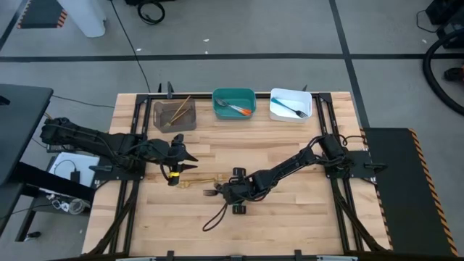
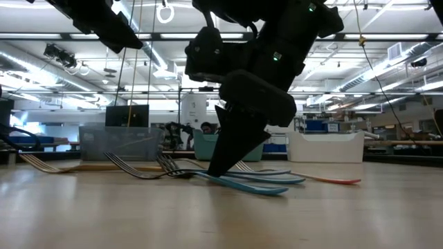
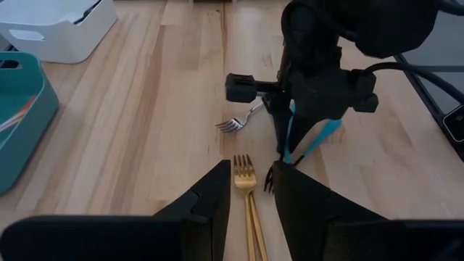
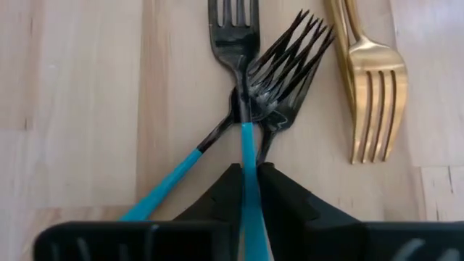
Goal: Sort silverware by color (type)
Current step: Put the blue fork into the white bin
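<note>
High view: the right gripper (image 1: 221,193) is working at mid-table among loose forks; the left gripper (image 1: 190,161) is waiting nearby. Right wrist view: its fingers are clenching a blue-handled fork (image 4: 245,123), beside a gold fork (image 4: 373,94). Left wrist view: fingers parted, apparently empty, over that gold fork (image 3: 245,181).

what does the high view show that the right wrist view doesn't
Only the high view shows the three rectangular bins, grey, teal and white, each holding cutlery, plus the left gripper over the wooden table.

Only the right wrist view shows the right gripper clamping a blue handled dark fork, beside a second one and overlapping black tines.

Both show the gold fork next to that cluster.
</note>
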Controlling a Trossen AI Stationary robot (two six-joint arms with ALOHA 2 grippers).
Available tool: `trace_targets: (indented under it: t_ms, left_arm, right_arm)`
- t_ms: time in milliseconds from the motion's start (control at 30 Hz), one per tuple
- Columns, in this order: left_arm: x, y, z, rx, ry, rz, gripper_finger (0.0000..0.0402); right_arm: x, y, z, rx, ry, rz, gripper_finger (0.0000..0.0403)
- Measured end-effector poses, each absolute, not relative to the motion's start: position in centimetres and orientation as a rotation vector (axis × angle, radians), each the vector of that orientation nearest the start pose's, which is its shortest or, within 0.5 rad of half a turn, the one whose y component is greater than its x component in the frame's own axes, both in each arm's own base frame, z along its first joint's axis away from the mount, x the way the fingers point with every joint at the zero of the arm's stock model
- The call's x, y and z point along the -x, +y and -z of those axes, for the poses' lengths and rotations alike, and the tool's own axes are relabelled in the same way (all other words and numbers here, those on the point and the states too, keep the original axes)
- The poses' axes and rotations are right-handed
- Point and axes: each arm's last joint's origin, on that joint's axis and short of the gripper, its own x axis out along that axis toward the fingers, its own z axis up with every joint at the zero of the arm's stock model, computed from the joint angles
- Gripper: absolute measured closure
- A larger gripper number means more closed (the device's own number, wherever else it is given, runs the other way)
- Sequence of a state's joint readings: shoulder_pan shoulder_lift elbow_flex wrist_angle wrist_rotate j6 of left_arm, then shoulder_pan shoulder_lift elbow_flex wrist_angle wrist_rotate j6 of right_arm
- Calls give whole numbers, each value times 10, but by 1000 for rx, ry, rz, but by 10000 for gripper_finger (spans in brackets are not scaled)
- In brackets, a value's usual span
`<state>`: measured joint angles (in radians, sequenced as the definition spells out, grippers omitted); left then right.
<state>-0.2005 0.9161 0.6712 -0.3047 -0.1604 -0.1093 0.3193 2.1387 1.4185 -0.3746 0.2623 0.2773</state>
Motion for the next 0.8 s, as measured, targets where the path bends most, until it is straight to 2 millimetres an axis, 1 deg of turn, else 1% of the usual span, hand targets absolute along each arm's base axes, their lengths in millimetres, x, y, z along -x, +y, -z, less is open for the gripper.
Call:
trace_targets:
  t_ms: [133,233,467,800]
  left_arm:
    - [-191,-34,-261,8,542,10,290]
    - [-191,-34,-261,-6,542,14,290]
    - [-191,-34,-261,-7,541,14,290]
    - [-191,-34,-262,-7,541,14,290]
  right_arm:
    - [-411,128,-124,63,1037,95,371]
    - [-411,128,-126,65,1033,93,380]
    - [-409,126,-131,51,1033,102,370]
    - [-410,126,-133,42,1022,98,371]
